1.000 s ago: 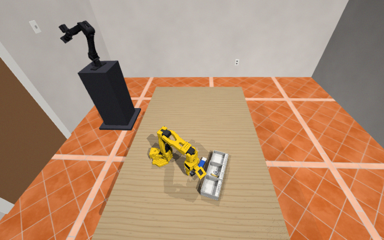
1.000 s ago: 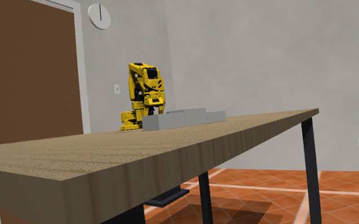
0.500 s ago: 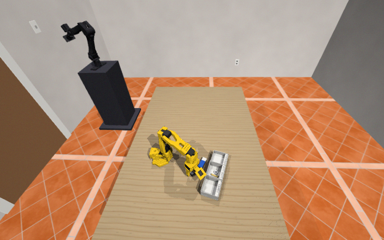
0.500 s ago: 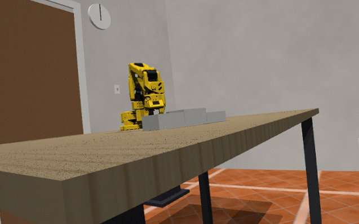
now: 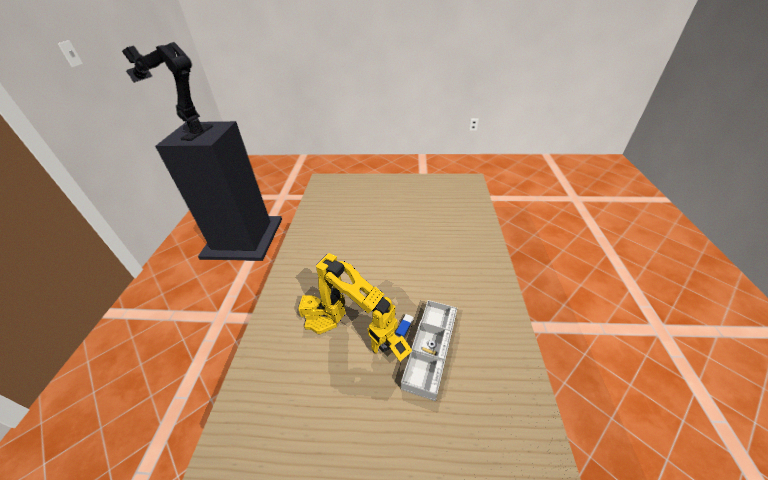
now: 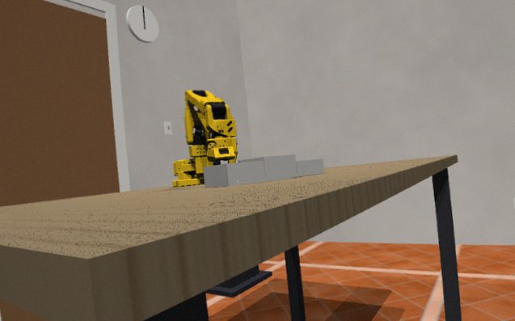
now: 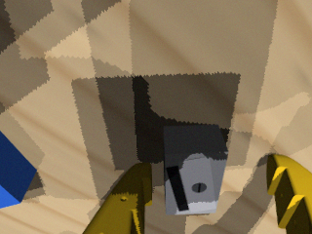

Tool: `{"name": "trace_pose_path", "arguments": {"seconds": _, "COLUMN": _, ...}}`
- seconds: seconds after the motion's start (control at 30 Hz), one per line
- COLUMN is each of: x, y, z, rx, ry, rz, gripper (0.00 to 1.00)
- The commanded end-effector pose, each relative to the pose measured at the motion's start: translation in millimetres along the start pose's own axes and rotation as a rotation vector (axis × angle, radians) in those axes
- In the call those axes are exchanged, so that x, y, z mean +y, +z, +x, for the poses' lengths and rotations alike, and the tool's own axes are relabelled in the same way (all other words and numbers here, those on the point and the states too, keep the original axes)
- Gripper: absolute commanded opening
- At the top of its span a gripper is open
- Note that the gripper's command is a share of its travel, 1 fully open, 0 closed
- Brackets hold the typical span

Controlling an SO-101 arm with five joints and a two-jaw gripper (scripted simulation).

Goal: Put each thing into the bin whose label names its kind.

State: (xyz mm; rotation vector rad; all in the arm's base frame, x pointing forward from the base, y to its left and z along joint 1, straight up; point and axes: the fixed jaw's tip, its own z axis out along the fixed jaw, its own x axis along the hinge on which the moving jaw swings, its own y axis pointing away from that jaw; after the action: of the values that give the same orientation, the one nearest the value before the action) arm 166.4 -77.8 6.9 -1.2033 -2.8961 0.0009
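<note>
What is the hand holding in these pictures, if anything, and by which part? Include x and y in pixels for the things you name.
Nothing is held. The hand [image 5: 386, 349] [image 6: 223, 161] [image 7: 210, 164] is open, with the pencil sharpener [image 7: 195, 171] between its fingers and visible gaps on both sides.

A small grey block [image 7: 195, 177] and blue block [image 5: 403, 325] [image 7: 15, 171] lie apart.

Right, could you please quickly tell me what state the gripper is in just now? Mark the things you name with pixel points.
Gripper [image 5: 390, 355] [image 7: 210, 182]: partly open, holding nothing; a small grey block [image 7: 190, 182] shows between its fingers, ungripped.
</note>
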Motion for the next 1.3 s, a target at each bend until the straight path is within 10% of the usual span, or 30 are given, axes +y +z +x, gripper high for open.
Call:
{"name": "trace_pose_path", "arguments": {"seconds": 0.0, "x": -0.1, "y": -1.6, "z": -2.6, "rx": -0.016, "ry": 0.016, "rz": -0.006, "gripper": 0.22}}
{"name": "trace_pose_path", "arguments": {"seconds": 1.27, "x": -0.1, "y": -1.6, "z": -2.6, "rx": -0.016, "ry": 0.016, "rz": -0.006, "gripper": 0.02}}
